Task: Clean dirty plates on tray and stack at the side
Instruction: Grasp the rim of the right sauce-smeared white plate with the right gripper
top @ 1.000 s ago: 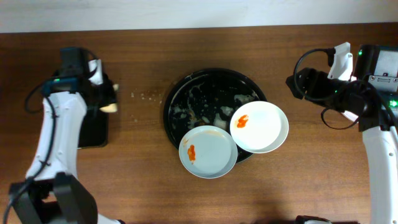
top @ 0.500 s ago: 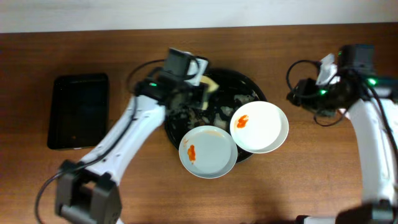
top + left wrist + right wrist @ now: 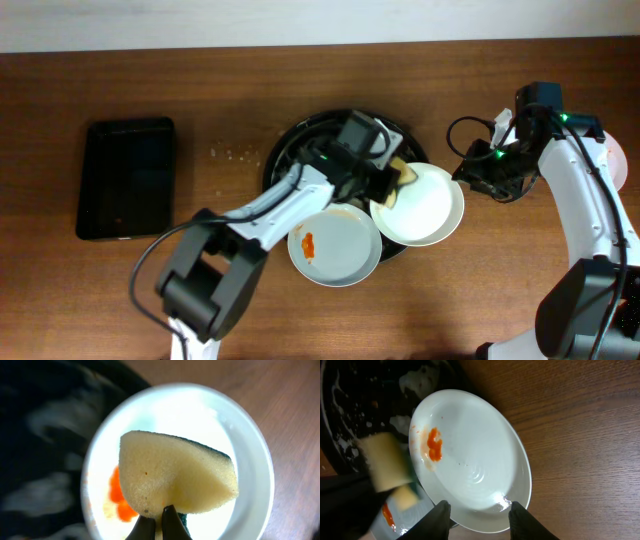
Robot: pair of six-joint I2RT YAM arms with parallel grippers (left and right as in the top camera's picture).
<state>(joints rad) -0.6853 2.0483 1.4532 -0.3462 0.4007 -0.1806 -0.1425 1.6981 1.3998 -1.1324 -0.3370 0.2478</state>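
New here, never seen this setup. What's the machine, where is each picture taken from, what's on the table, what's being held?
Two robot arms work at a wooden table, each ending in a two-finger gripper. The wide picture looks straight down from a fixed camera. The other two come from cameras on the wrists, so each arm's own fingers show at the bottom. On the table are a round black tray with two sauce-smeared white plates overhanging its rim, and a rectangular black tray off to one side. The left gripper is shut on a yellow sponge, held over the plate nearer the right arm. The right gripper is open, with its fingers either side of that plate's rim.
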